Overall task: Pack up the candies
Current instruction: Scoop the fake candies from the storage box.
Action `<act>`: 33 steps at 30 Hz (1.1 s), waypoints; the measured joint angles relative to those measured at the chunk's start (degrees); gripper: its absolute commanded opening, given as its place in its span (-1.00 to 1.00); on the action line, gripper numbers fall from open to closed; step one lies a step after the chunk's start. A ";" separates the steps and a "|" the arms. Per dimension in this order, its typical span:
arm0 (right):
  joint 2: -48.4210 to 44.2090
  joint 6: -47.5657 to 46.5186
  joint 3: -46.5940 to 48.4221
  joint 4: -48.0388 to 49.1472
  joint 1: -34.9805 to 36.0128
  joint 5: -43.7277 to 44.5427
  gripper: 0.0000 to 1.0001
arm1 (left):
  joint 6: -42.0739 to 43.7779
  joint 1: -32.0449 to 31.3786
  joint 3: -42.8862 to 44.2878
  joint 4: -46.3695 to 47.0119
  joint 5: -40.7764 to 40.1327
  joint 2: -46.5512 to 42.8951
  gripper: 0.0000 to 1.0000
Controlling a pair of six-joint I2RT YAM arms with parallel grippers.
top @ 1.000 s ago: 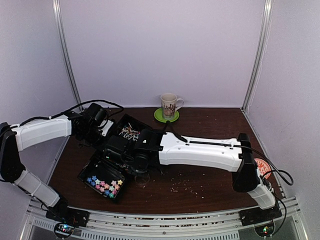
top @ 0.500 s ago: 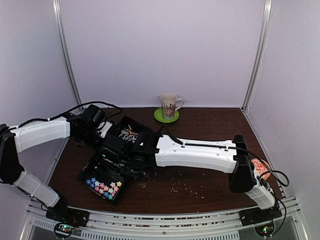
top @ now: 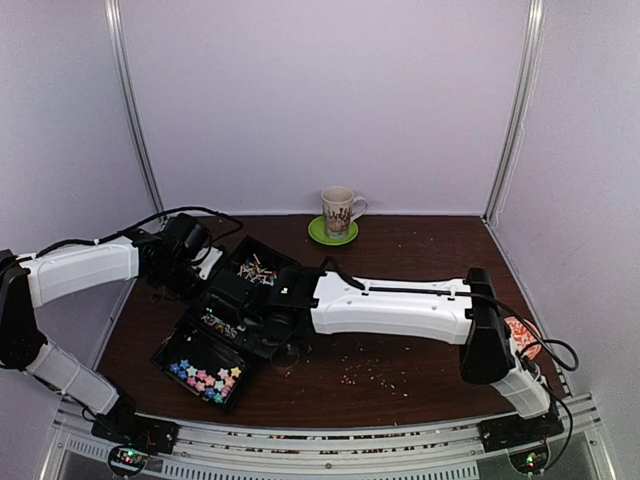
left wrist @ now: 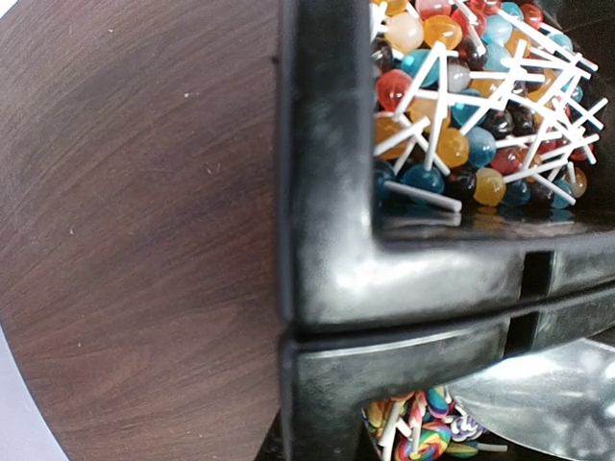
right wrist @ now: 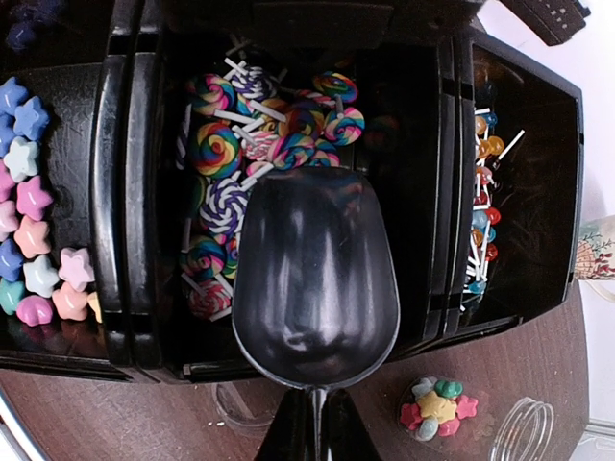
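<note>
**Top external view.** A black compartment tray (top: 160,352) lies askew on the left half of the surface (top: 430,250), one corner close to the near edge. The candies (top: 205,375) fill its compartments. To the right of the tray the surface is open as far as a mug (top: 338,210) by the back wall, with pale crumbs (top: 375,375) strewn nearer the front. The right arm (top: 400,300) stretches almost level across the surface, its wrist over the tray's middle. The left arm (top: 85,265) reaches in from the left, with the left fingers (top: 211,259) at the middle of the tray's left side, where the far and middle compartments meet.

**Left wrist view.** A compartment corner fills the frame, its wall close ahead and bare surface to the left. Ball lollipops on white sticks lie behind the wall. The fingertips show at the bottom edge, pinching the wall between them.

**Right wrist view.** The right fingers (right wrist: 288,447) are clamped on the handle of a dark scoop (right wrist: 315,279). Its bowl hangs ahead of them over the swirl lollipops of the middle compartment, its sides near both dividers. Star pieces lie to the left of the fingers and ball lollipops to the right. A clear jar (right wrist: 524,432) stands just right of them, off the tray.
</note>
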 measured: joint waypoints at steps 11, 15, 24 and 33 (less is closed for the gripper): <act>-0.87 2.25 -0.87 -0.74 -0.68 -1.57 -1.00 | -0.42 0.85 -0.87 1.33 1.46 -0.66 -1.00; -1.57 2.43 -3.69 2.80 -0.68 -1.57 -1.00 | -0.33 1.60 -1.92 1.95 2.23 -1.62 -1.00; -1.92 2.84 -8.74 14.43 -0.68 -0.57 -1.00 | -0.11 2.91 -3.87 3.87 4.04 -3.28 -1.00; -4.70 2.08 -19.71 30.62 -0.74 -0.07 -1.00 | -0.20 3.48 -5.07 5.20 5.11 -4.61 -1.00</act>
